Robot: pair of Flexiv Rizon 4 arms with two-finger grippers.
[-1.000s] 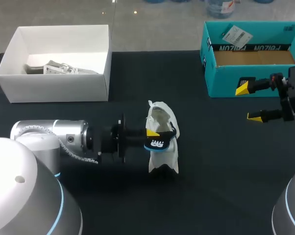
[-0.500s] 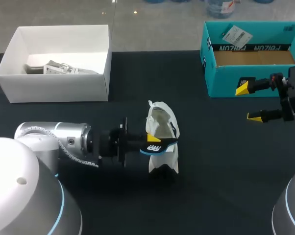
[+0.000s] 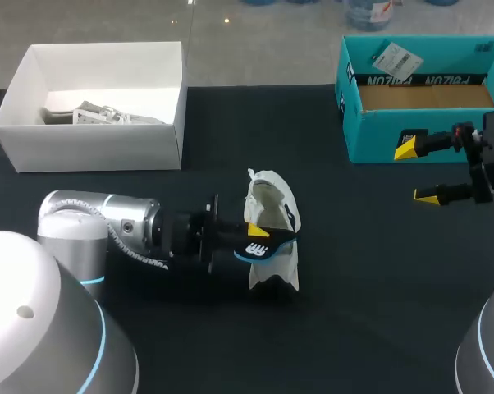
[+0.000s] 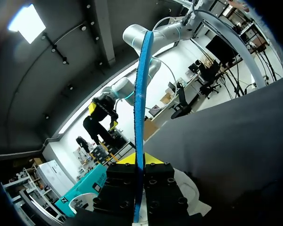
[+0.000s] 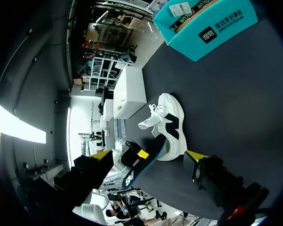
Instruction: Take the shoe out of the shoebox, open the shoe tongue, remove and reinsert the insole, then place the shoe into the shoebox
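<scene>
Insole (image 3: pixel 260 245) sits clamped in left gripper (image 3: pixel 258 235) (seen edge-on), just beside the shoe (image 3: pixel 272 201).

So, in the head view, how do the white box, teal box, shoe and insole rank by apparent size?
White box and teal box: alike, and the teal one is cut by the edge, so not ranked.
Shoe.
Insole.

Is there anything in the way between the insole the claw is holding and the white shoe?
Nothing visible stands between them. The left claw is shut on the insole, which sits right beside the shoe, near its opening. The right claw is off by the teal box, well away.
</scene>
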